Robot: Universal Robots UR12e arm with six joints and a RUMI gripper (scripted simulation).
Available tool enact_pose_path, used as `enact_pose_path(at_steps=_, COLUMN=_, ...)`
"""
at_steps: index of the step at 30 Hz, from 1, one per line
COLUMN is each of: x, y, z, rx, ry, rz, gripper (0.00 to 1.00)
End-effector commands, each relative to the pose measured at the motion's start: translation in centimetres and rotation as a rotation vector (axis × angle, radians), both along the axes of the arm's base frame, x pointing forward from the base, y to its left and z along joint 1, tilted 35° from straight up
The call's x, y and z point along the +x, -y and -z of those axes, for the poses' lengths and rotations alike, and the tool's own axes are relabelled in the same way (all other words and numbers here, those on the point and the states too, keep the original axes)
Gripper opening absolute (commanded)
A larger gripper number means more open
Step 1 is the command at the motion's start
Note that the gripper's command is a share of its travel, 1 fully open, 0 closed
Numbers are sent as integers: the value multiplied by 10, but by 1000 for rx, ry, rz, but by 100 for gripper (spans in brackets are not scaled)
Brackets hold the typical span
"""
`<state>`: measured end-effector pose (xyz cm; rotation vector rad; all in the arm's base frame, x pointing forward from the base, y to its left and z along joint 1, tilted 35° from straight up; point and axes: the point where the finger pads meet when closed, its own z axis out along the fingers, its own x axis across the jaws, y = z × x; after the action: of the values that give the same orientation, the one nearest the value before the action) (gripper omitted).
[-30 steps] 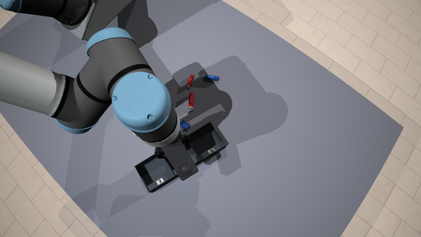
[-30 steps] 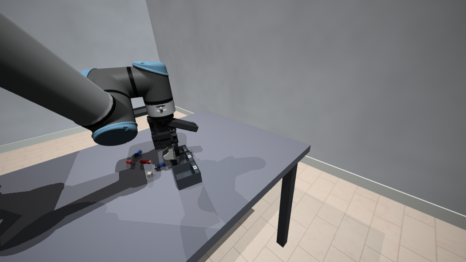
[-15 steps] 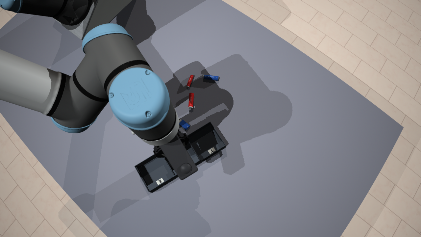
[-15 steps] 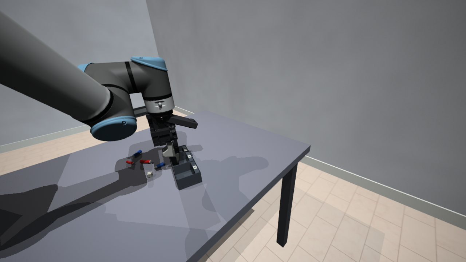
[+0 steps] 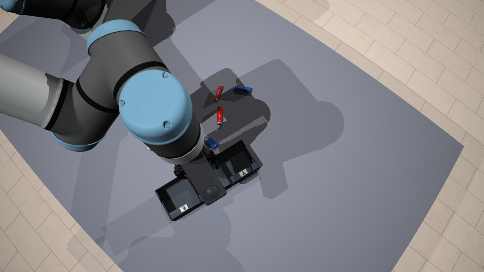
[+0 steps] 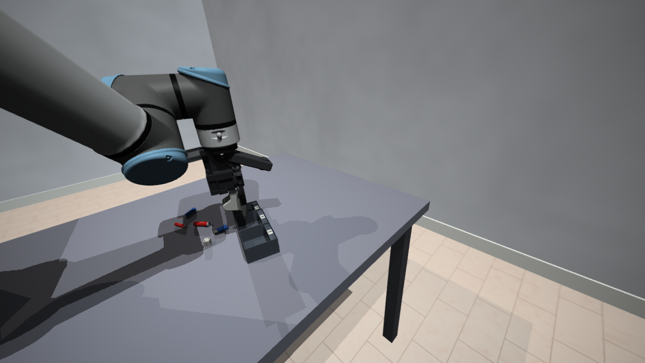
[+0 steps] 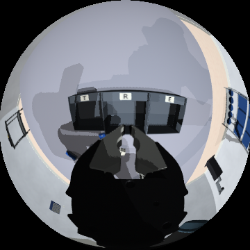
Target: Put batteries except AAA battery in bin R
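Claw [image 6: 242,223] [image 7: 127,126] clenched over bin R [image 5: 221,178] [image 7: 126,107], nothing visible between its tips. Small red battery [image 5: 219,93] [image 6: 179,224], larger red battery [image 5: 219,115] [image 6: 201,224] and blue battery [image 5: 242,88] [image 6: 190,212] [image 7: 71,155] lie apart on the counter [image 5: 338,186] [image 6: 180,280] [image 7: 104,45]. Blue USB stick [image 5: 212,142] [image 6: 220,229] [image 7: 102,135] near bin T [image 5: 257,168] [image 7: 85,104]. Bins upright.

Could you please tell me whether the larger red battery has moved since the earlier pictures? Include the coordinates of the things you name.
No; the larger red battery [image 5: 219,115] [image 6: 201,224] lies in the same place relative to the bins [image 5: 174,216] [image 6: 262,252].
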<state>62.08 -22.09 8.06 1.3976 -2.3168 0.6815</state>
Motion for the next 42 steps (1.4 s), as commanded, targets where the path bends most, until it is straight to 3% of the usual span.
enact_pose_path(at_steps=1, x=1, y=-8, z=-12, rx=0, ry=1, rz=0, gripper=4)
enact_pose_path(at_steps=10, x=2, y=-13, z=-20, rx=0, ry=1, rz=0, gripper=4)
enact_pose_path(at_steps=29, x=39, y=-75, z=24, rx=0, ry=1, rz=0, gripper=4)
enact_pose_path(at_steps=36, x=39, y=-75, z=24, rx=0, ry=1, rz=0, gripper=4)
enact_pose_path(at_steps=42, x=38, y=-66, z=37, rx=0, ry=1, rz=0, gripper=4)
